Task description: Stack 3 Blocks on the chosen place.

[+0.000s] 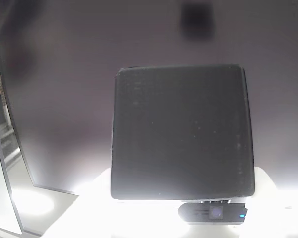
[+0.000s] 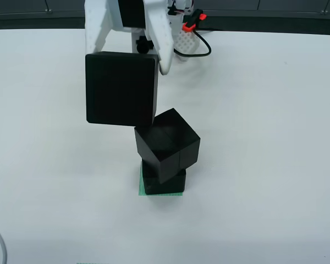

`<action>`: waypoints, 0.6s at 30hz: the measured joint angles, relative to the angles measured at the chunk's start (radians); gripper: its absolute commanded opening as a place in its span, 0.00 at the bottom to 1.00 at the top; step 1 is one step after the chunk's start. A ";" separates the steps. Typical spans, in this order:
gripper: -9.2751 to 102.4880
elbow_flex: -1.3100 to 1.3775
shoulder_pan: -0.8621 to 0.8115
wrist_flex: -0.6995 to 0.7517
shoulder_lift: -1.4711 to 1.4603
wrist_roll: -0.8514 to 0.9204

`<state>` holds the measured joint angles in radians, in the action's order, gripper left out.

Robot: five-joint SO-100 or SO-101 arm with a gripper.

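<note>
Fingers (image 2: 164,52) of white gripper (image 2: 124,55) pinching top block (image 2: 121,88) above tilted middle block (image 2: 168,144) on bottom block (image 2: 164,181) on striped green patch (image 2: 141,187), white table (image 2: 264,137) around, cable (image 2: 201,47) behind; no readable writing.

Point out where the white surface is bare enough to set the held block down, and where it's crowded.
In the view from above, bare white table lies right of the stack and left of it, out to the green edge strips. Crowded: the striped patch under two blocks, the upper block twisted, the gripper holding the third block just above.
</note>
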<state>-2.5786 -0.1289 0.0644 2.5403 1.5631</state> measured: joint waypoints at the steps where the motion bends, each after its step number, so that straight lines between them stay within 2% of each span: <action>1: 0.21 -0.052 0.000 -0.072 0.002 0.006; 3: 0.21 -0.161 0.009 -0.218 0.002 0.014; 6: 0.21 -0.236 0.046 -0.328 0.002 0.017; 18: 0.20 -0.341 0.081 -0.497 -0.006 0.017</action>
<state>-2.9192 -0.0476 -0.4326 2.5341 1.5800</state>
